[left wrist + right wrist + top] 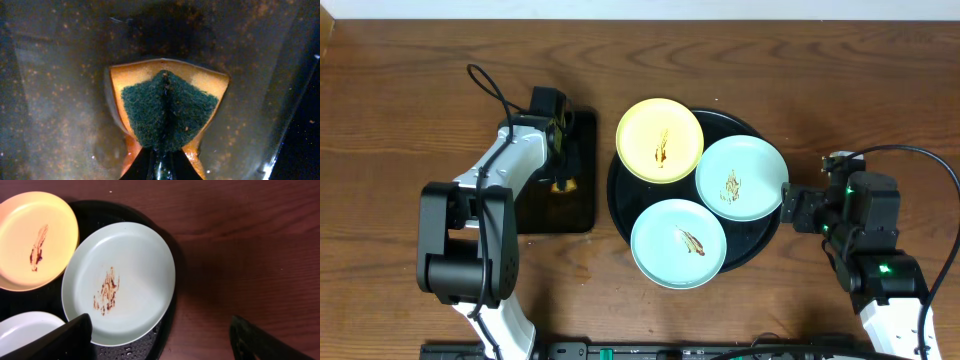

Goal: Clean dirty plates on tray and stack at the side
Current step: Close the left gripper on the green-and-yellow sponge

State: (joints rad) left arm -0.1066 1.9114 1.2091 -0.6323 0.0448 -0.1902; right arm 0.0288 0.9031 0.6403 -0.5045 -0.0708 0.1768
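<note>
pinched between the dark fingers of the left gripper (160,162), the sponge (167,107) fills the left wrist view: its green scouring face is creased down the middle and its orange body bulges out on both sides, so the jaws are closed tight on it. the sponge sits over the wet, speckled floor of the small rectangular black tray (582,215), which lies on the wooden table (420,60) just left of the big round tray (755,250).

all three plates rest on the round tray, each with a brown smear in its centre. the pale yellow plate (660,140) is at the far left, hanging over the rim. one mint plate (740,178) is on the right side, its edge past the rim. the other mint plate (678,242) lies at the near edge, also overhanging.

the right gripper (160,325) has its jaws spread wide and holds nothing. it sits beside the right-hand mint plate, one finger above that plate's near rim and the other out over bare table. whether the finger touches the plate cannot be told.
</note>
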